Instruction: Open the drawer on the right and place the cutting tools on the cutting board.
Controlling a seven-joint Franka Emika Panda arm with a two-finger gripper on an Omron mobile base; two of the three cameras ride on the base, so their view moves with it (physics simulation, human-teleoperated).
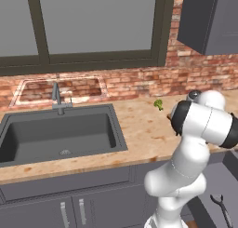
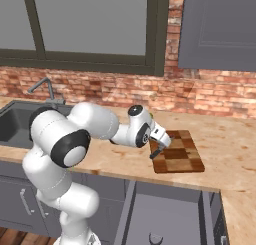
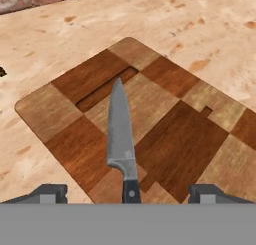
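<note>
a: hand view, why is the knife lying flat on the cutting board?
b: the gripper stands wide apart, holding nothing; it looks released. farther off, a peeler waits in the open drawer.

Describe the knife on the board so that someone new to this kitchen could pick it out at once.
Find the speckled beige countertop right of the dark grey sink; on it lies a rectangular wooden board in a checker of light and dark brown blocks. On that board lies the steel-bladed kitchen knife with a dark handle, between the open pincer tips. It is the sole metal thing there.
</note>
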